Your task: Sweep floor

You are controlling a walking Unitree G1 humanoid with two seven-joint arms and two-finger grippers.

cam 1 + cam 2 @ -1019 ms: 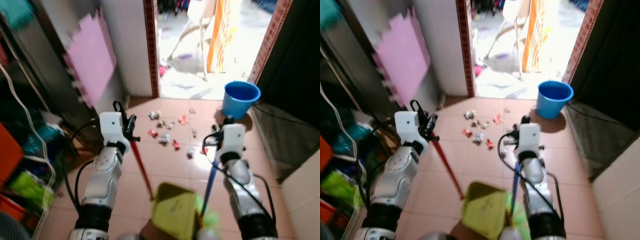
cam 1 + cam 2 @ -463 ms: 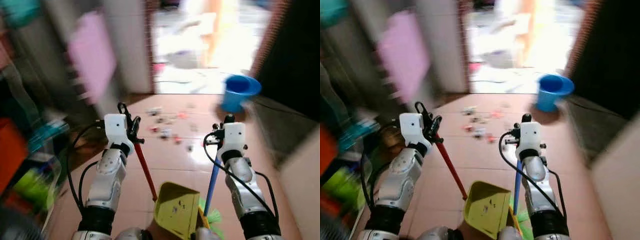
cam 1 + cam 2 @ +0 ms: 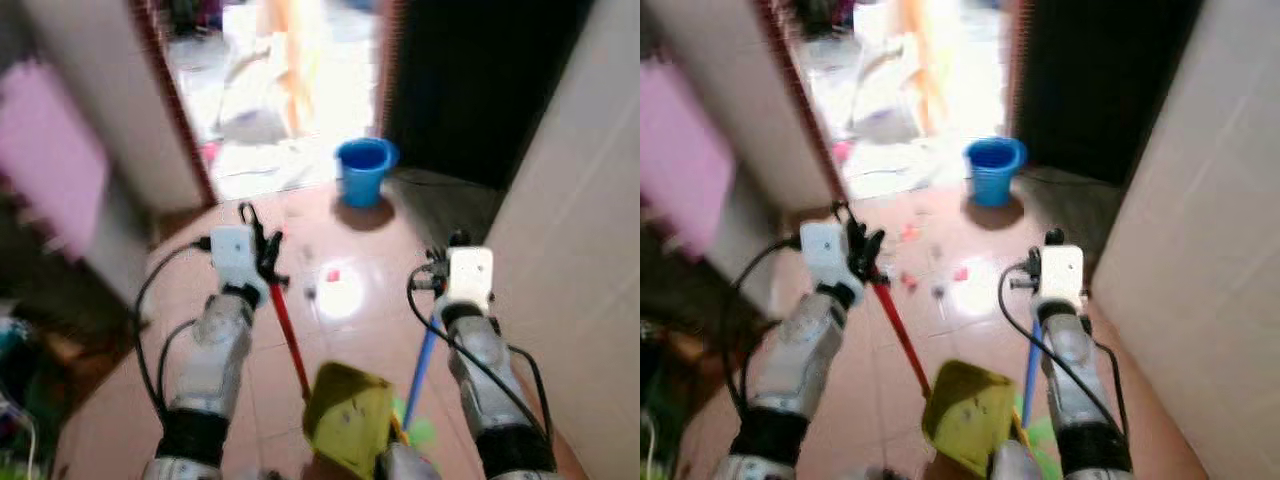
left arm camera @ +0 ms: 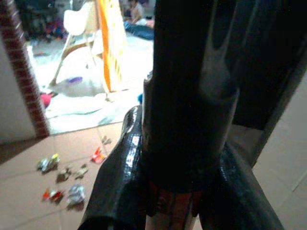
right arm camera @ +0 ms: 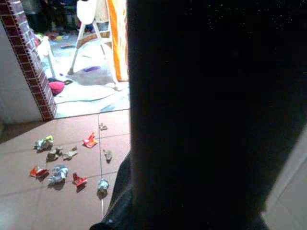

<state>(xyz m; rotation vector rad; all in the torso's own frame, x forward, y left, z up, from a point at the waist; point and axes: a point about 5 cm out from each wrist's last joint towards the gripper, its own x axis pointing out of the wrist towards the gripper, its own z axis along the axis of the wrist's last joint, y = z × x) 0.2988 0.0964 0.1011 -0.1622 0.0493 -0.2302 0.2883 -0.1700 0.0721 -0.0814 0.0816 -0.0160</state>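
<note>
Your left gripper (image 3: 262, 247) is raised in front of the chest with its black fingers clamped around the top of a red stick-like handle (image 3: 288, 340), which slants down to a yellow-green plastic dustpan (image 3: 345, 417) sitting low between the two arms. In the left wrist view the fingers (image 4: 120, 177) press tight on either side of that red shaft, so the grip is closed on it. Your right gripper (image 3: 452, 243) is up at about the same height on the right side, over a blue broom handle (image 3: 423, 357) that runs down to a green brush head (image 3: 418, 432) just beside the dustpan; whether its fingers are closed on the handle you cannot tell, since the right wrist view is mostly a dark mass. The litter to be swept, small red and grey scraps of wrappers (image 5: 60, 165), lies scattered on the pinkish-brown tiled floor (image 3: 370, 290) ahead of both grippers, between them and the bright doorway (image 3: 270, 90). A round blue plastic bucket (image 3: 363, 171) stands on the floor near that doorway. The head views are blurred.
</note>
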